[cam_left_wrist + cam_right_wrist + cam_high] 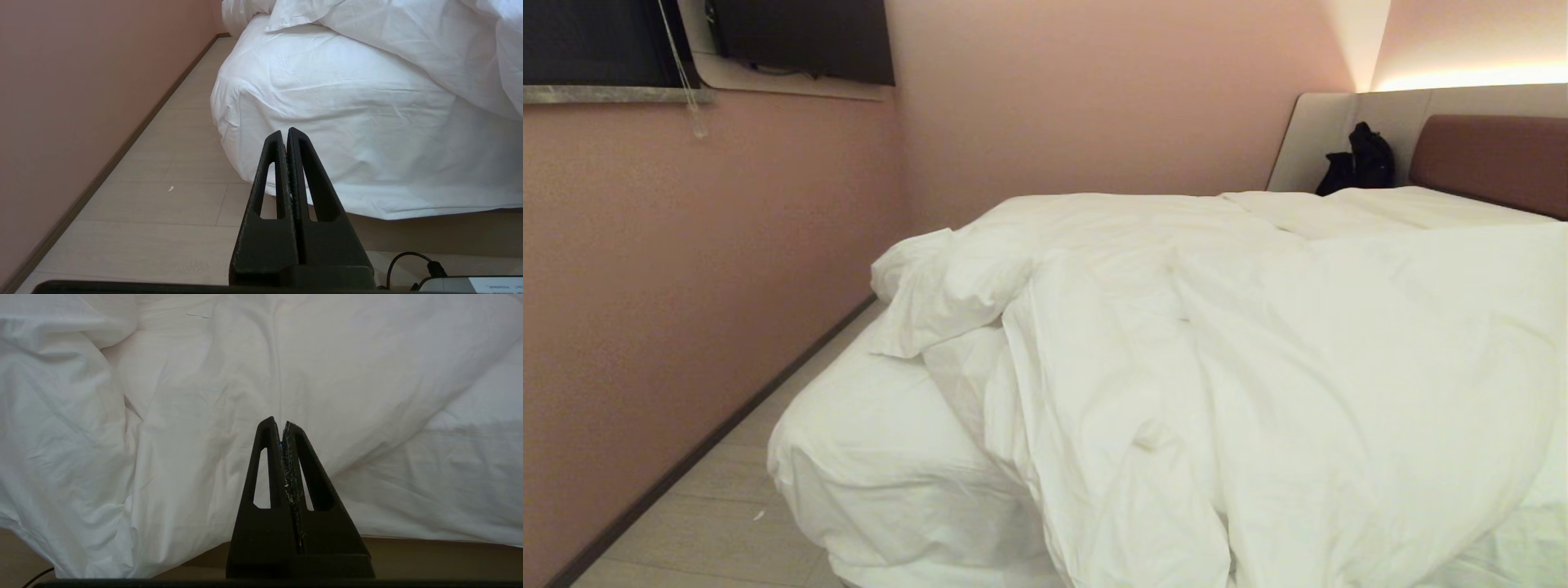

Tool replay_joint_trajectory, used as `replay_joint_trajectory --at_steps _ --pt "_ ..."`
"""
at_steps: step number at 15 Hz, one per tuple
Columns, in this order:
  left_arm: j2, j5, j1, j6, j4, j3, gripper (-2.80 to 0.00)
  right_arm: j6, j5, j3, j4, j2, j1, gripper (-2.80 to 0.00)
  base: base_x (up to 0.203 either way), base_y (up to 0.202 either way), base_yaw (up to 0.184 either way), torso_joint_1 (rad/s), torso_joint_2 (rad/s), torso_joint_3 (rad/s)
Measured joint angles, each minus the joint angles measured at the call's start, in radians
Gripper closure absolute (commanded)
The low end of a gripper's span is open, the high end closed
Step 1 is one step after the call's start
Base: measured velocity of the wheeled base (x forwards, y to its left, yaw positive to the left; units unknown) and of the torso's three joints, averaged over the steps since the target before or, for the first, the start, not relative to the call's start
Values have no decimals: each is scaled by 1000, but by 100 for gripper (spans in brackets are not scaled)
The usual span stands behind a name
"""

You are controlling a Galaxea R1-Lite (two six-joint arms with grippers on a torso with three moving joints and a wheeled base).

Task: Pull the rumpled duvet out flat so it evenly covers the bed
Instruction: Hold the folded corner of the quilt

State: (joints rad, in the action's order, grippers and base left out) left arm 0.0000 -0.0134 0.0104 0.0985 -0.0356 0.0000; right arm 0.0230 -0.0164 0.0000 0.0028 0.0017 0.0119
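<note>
Softly bunched, the puffy white duvet (1258, 343) fills the centre and right of the frame, heaped across the bed (866, 457), whose smooth sheeted corner shows lower left. Left claw (287, 132) and right claw (280, 424) are clenched, empty.

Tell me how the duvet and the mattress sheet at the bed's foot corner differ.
The duvet is puffy and rumpled; the mattress sheet is thin and stretched fairly smooth. The duvet lies heaped on top and spills over the edge; the sheet wraps the corner, uncovered there. Both are plain white.
</note>
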Motion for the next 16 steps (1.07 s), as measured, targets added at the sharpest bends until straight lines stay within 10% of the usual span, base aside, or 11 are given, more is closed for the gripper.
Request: replay_joint_trajectory --at_steps 12,16 --pt "0 -13 0 -2 2 0 0 0 0 0 0 0 0 0 0 0 0 0 0 0" --pt "8 -65 0 -99 -41 -141 0 0 0 0 0 0 0 0 0 0 0 0 0 0"
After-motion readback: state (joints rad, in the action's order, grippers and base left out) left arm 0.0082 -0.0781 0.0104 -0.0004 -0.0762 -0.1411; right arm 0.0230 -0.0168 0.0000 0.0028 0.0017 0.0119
